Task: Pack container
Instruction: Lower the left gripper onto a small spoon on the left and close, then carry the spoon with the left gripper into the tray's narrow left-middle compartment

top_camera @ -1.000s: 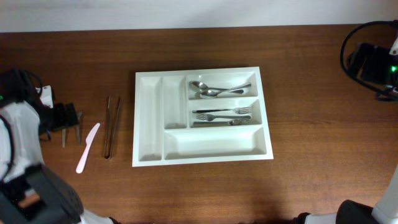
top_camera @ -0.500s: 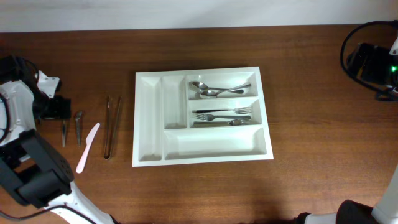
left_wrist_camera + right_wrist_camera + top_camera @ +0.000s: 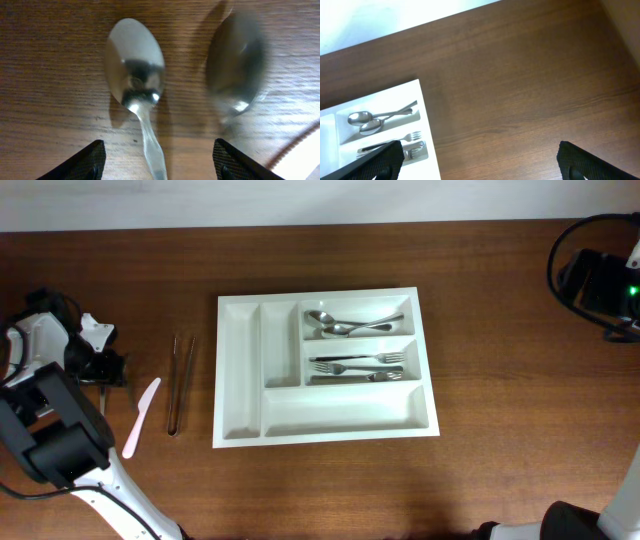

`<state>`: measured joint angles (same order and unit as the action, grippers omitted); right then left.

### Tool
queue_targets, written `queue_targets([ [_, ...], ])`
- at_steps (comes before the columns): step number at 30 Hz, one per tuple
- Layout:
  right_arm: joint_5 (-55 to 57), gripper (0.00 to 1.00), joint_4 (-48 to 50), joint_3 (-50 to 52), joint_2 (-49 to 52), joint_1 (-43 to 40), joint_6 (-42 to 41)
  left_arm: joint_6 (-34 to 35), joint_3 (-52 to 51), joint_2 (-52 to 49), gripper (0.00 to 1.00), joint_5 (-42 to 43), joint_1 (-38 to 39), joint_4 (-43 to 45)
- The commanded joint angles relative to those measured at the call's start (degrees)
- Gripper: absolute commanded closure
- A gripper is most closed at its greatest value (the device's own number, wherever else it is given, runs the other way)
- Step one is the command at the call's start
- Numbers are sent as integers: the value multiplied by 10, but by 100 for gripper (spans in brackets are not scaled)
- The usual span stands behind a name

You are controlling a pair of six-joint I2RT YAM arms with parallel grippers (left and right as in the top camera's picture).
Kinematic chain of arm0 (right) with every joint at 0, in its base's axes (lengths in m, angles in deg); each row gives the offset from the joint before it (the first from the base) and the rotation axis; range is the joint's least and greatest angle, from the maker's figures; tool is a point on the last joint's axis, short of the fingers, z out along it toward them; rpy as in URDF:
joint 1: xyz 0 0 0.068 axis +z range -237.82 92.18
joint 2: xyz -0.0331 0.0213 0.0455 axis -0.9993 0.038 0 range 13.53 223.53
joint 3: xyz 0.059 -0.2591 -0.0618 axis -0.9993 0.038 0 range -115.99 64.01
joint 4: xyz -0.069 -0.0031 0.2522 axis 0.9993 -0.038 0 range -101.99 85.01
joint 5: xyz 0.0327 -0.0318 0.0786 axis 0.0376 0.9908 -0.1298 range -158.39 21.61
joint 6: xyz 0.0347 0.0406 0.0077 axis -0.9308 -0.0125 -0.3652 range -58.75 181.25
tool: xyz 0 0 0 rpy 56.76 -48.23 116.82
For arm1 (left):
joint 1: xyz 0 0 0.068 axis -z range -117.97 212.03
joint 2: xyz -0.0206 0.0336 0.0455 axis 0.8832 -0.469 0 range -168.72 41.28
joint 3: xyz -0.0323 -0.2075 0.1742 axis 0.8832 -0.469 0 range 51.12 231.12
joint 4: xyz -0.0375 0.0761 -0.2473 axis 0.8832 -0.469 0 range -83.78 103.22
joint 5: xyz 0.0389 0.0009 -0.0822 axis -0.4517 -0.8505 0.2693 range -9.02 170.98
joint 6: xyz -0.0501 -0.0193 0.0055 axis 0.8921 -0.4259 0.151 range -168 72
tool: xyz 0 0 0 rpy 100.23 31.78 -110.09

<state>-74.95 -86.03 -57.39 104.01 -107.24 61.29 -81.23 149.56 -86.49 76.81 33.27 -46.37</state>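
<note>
I work at a wooden table (image 3: 330,490), dark reddish-brown, its grain running left to right across the whole overhead view. Along its far edge lies 1 pale, off-white band (image 3: 300,200); I cannot tell whether it is wall or floor. My right wrist view shows the same pale area beyond the table's edge, upper left. The light is soft and even, giving the wood a faint sheen.

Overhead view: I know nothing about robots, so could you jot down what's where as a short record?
tray: white, five compartments, mid-table
tray spoons: top right compartment
forks: compartment just below
other three compartments: empty
left of tray: tongs, pink knife
left gripper: open, over two loose spoons on the table
right gripper: open, holding nothing
</note>
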Motion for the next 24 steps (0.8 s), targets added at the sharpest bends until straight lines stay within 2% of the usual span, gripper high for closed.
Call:
queue_targets([
  [1, -5, 1, -1, -5, -7, -2, 2, 21, 10, -21, 31, -23, -5, 6],
  [4, -5, 1, -1, -5, -7, -2, 2, 21, 10, -26, 34, -22, -4, 6],
  [7, -5, 1, -1, -5, -8, -2, 2, 21, 10, -27, 45, -21, -4, 9],
  [11, -5, 1, -1, -5, -8, -2, 2, 21, 10, -27, 66, -21, -4, 11],
  [14, -5, 1, -1, -5, -7, -2, 2, 22, 10, -27, 88, -21, -4, 10],
  [15, -5, 1, -1, -5, -8, -2, 2, 22, 10, -27, 98, -21, -4, 10],
  [20, -5, 1, -1, -5, -7, -2, 2, 34, 36, -24, 98, -23, -4, -24],
  [24, -5, 1, -1, -5, -7, -2, 2, 66, 129, -22, 98, -23, -1, -118],
])
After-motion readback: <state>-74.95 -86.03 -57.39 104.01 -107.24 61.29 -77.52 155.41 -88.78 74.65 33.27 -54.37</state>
